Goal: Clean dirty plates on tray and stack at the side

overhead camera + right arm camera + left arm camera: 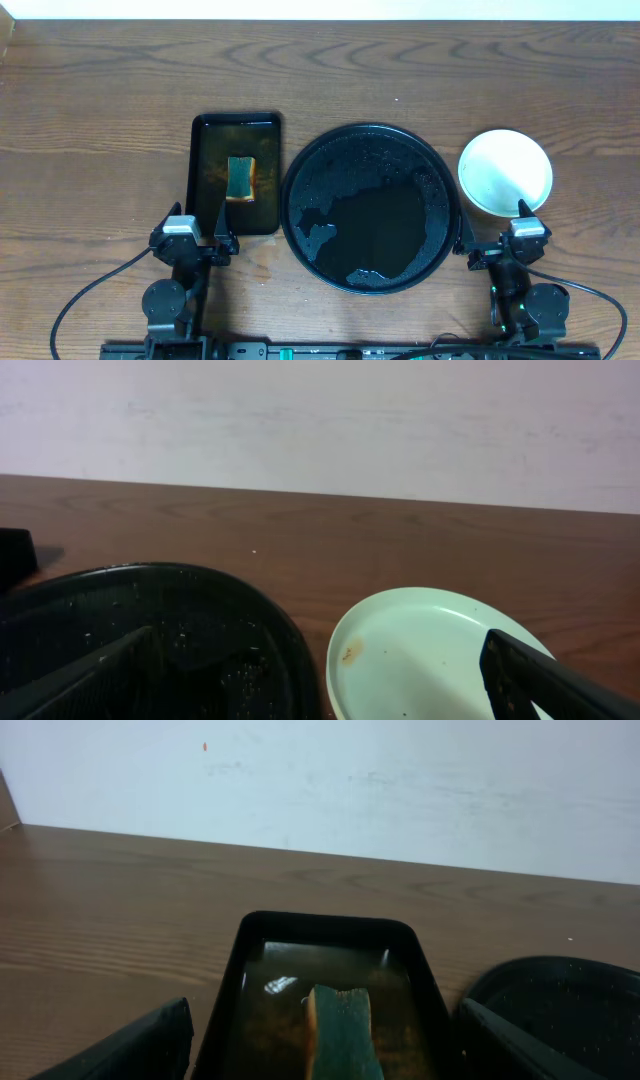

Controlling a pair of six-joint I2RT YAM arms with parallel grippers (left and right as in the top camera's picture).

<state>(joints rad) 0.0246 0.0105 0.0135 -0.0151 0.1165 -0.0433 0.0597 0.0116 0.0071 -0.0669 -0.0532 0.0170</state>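
Note:
The round black tray [300,190] lies at the table's middle, wet and speckled, with no plate on it; its rim [230,585] shows in the right wrist view. A pale mint plate [505,172] sits on the wood just right of the tray. It has a small brown stain near its left rim [348,652]. Whether other plates lie under it I cannot tell. My right gripper [492,238] hovers open at the plate's near edge, holding nothing. My left gripper [196,234] stands open and empty at the near end of the small rectangular tray.
The small rectangular black tray [200,150] left of the round tray holds brownish water and a green-yellow sponge [241,178], which also shows between my left fingers [338,1030]. Bare wood-grain tabletop [90,130] spreads to the left and back. A white wall [400,780] stands beyond.

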